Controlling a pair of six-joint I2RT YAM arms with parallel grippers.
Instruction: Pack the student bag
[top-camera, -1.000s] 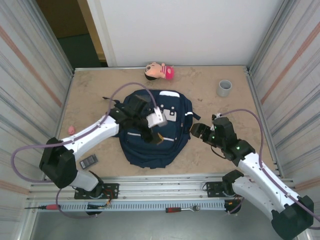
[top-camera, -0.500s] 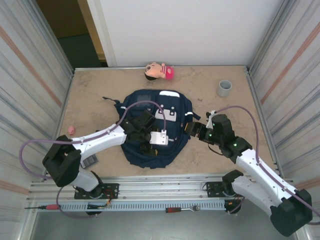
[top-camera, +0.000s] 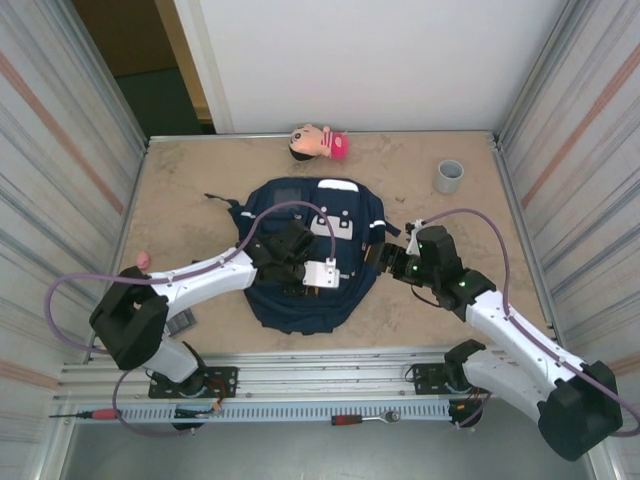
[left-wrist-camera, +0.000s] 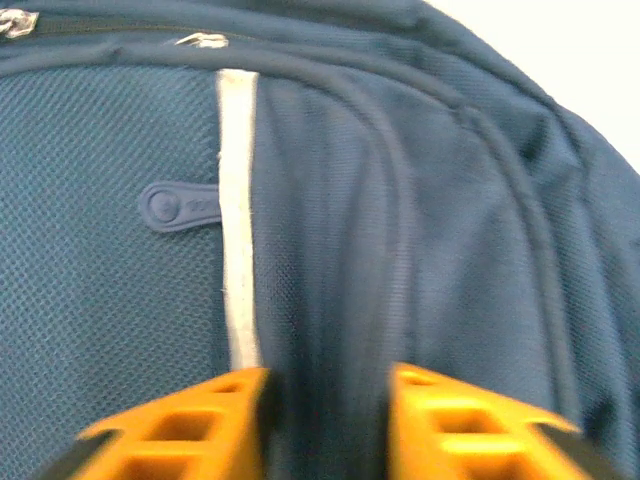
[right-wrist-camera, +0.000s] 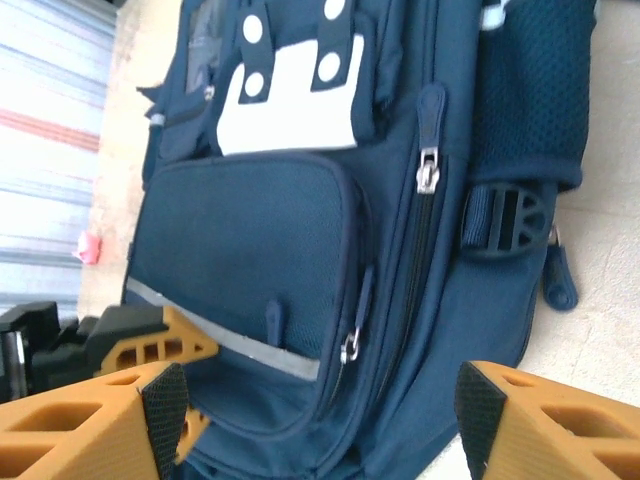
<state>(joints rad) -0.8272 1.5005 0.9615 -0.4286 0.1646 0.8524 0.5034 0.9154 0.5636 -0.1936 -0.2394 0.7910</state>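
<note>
Well, the student bag (top-camera: 300, 312) lies flat on the table (top-camera: 190, 190), front up. It looks soft and floppy, so I'd expect it to sag and bunch unless I take it by a zipper pull (right-wrist-camera: 427, 172) or a seam. On its lower front, my left gripper (left-wrist-camera: 325, 410) pinches a fabric fold. Just beside its right flank, my right gripper (right-wrist-camera: 320, 405) hangs wide, holding nothing.

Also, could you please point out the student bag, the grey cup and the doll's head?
student bag (top-camera: 305, 312): top external view, on its lower navy fabric.
grey cup (top-camera: 448, 183): top external view, on its outer wall.
doll's head (top-camera: 308, 142): top external view, on the face.
</note>
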